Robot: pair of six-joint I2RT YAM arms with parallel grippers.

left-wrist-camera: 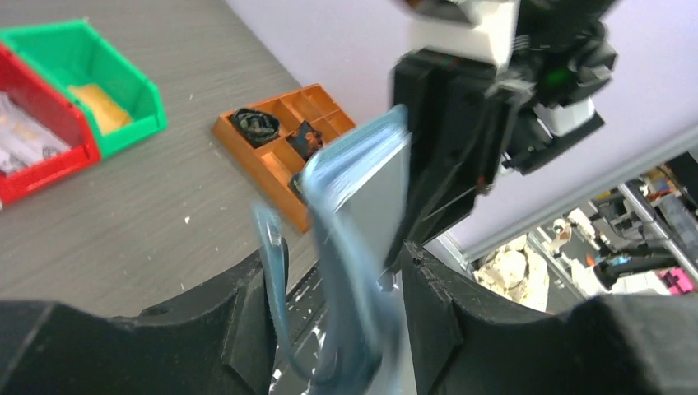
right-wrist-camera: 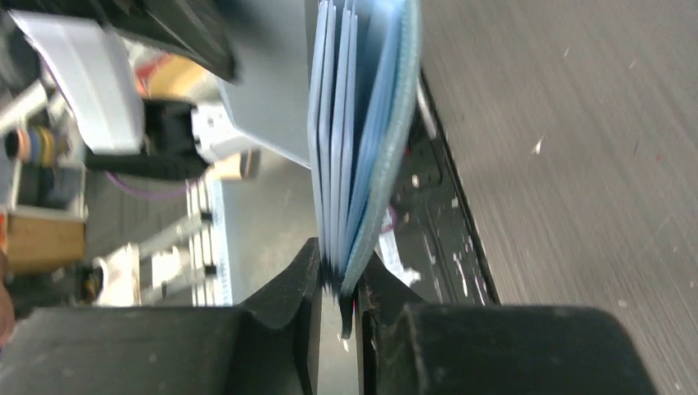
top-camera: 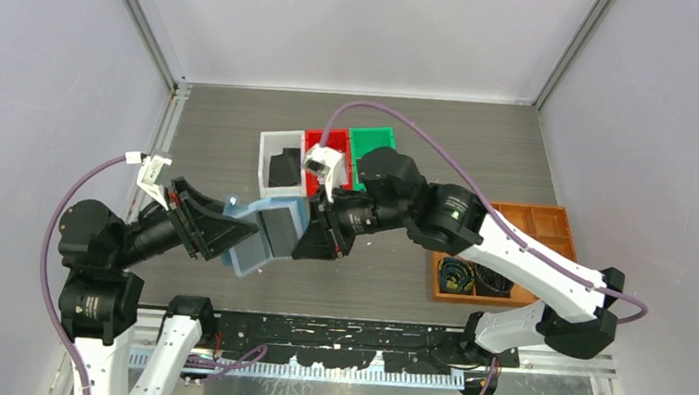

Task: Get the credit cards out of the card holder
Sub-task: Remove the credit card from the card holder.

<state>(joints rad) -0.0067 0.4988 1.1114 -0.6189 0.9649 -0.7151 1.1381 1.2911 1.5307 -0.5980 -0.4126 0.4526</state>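
Blue card holder (top-camera: 264,236) was spread in mid-air above the grey table (top-camera: 406,136), right hand (right-wrist-camera: 337,265) pinched narrow on its edge, left hand (left-wrist-camera: 342,284) half parted, loose around its other end.

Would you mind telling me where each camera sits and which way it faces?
Top external: above, behind the bases, looking down on the table; both arms show.
Left wrist: on the left arm, facing the card holder, orange tray beyond; own fingers frame it.
Right wrist: behind the right gripper, looking along the card holder pinched there.
Shared: all see the card holder.
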